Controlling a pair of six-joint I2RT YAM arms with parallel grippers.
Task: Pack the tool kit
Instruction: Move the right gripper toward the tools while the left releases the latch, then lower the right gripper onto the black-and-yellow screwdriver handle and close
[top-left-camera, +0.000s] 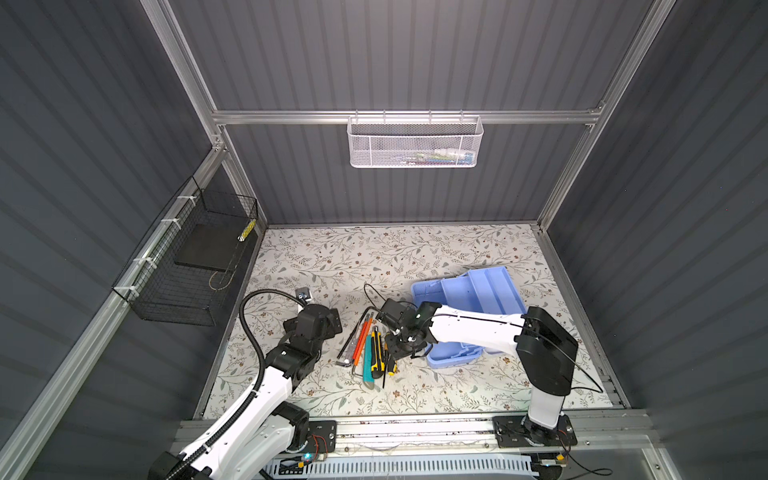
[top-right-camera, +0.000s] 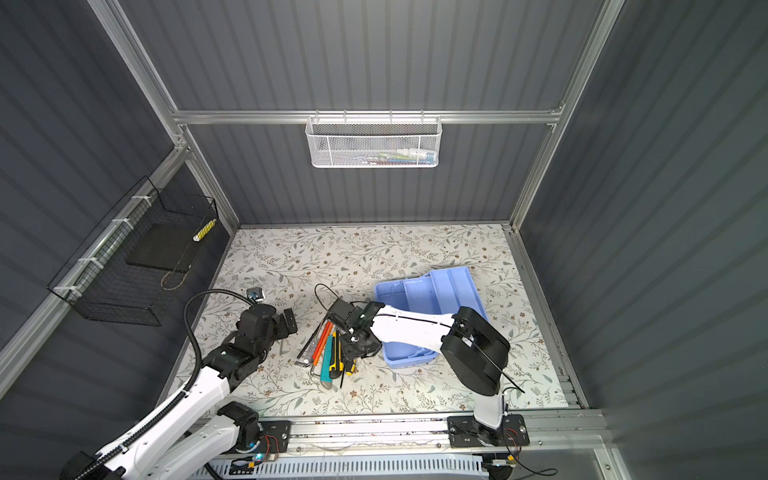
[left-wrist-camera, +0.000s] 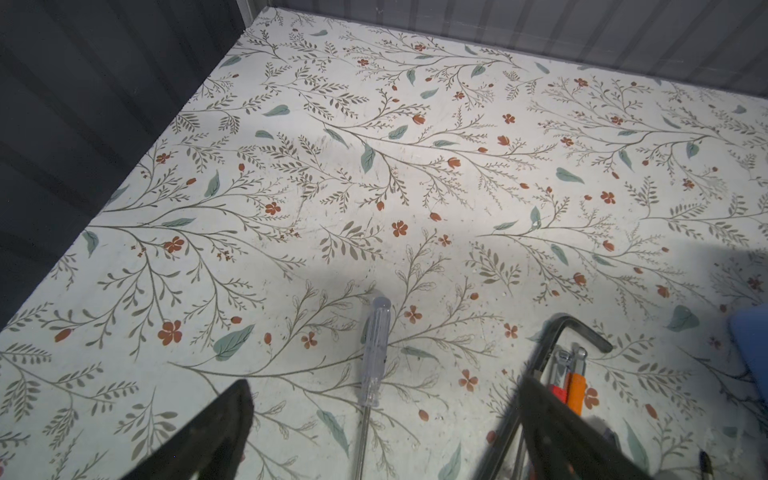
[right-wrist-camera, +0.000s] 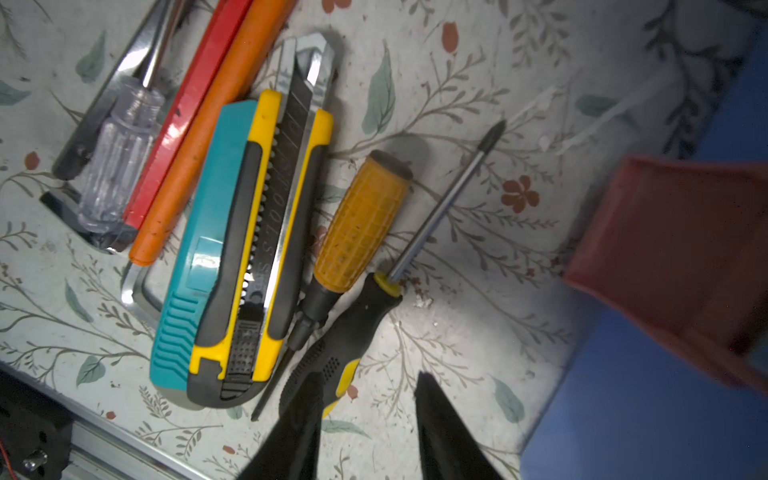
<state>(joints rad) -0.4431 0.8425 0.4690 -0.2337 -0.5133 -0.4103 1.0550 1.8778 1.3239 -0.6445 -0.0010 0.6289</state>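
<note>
While the left hand (left-wrist-camera: 386, 386) hangs over the floral tabletop (top-left-camera: 415, 249) with its fingers wide apart and empty, a clear-handled screwdriver (left-wrist-camera: 376, 353) lies flat below the gap. To the right, a hex key (left-wrist-camera: 582, 328), a yellow utility knife (right-wrist-camera: 266, 232) and other tools lie loose, bunched side by side. The right hand (right-wrist-camera: 370, 399) stands over a black-and-yellow screwdriver (right-wrist-camera: 353, 328), fingers partly apart, clamping nothing. Furthest right, the light-blue tool kit box (top-left-camera: 469, 291) sits open, partly under that arm.
</note>
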